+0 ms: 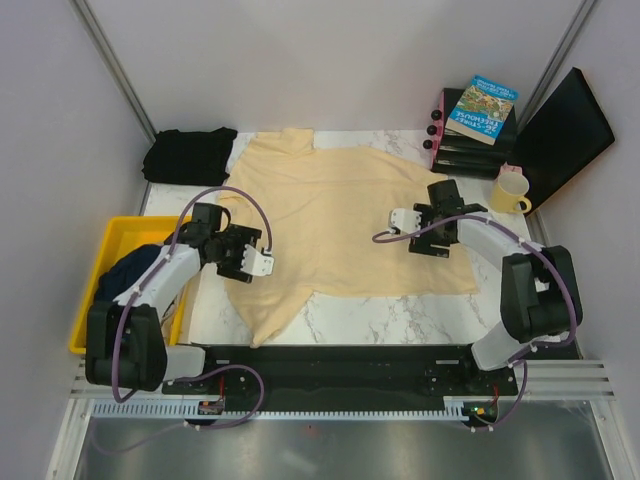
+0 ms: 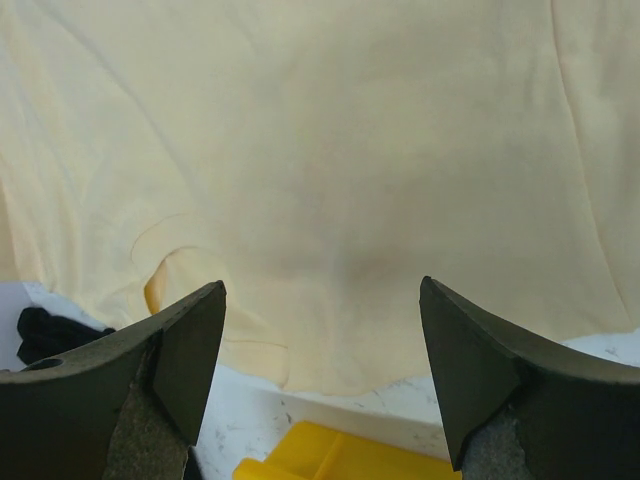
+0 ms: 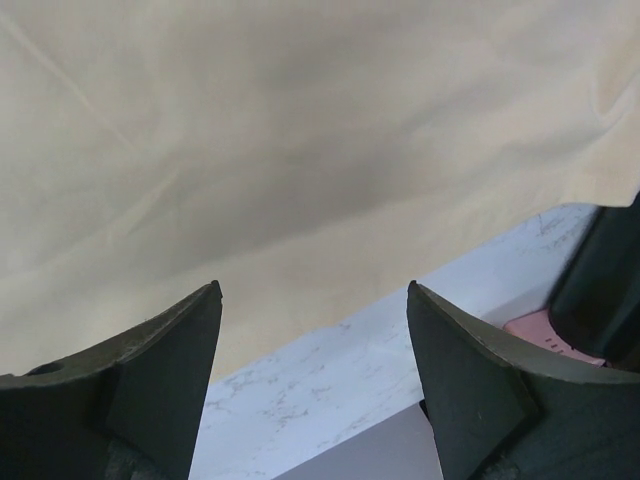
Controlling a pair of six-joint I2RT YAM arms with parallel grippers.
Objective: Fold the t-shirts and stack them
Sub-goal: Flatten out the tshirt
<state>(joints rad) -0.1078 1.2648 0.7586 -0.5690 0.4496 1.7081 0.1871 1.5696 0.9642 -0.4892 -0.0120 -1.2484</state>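
A large pale cream-yellow t-shirt [image 1: 340, 215] lies spread flat over the marble table [image 1: 400, 320]. A black t-shirt [image 1: 188, 155] sits bunched at the back left corner. A dark navy one [image 1: 125, 270] lies in the yellow bin [image 1: 95, 300]. My left gripper [image 1: 260, 262] hovers over the cream shirt's left edge, open and empty. My right gripper [image 1: 402, 218] hovers over its right part, also open and empty. The left wrist view shows the cream shirt [image 2: 330, 170] beyond the open gripper [image 2: 322, 300]. In the right wrist view the cream shirt [image 3: 300, 130] fills the top above the open gripper [image 3: 315, 300].
Books [image 1: 478, 120] and a black board [image 1: 560, 135] stand at the back right, with a yellow mug [image 1: 510, 190] next to them. The yellow bin [image 2: 330, 455] and the black shirt [image 2: 45, 330] show low in the left wrist view. Bare marble [image 3: 350, 370] lies past the shirt's edge.
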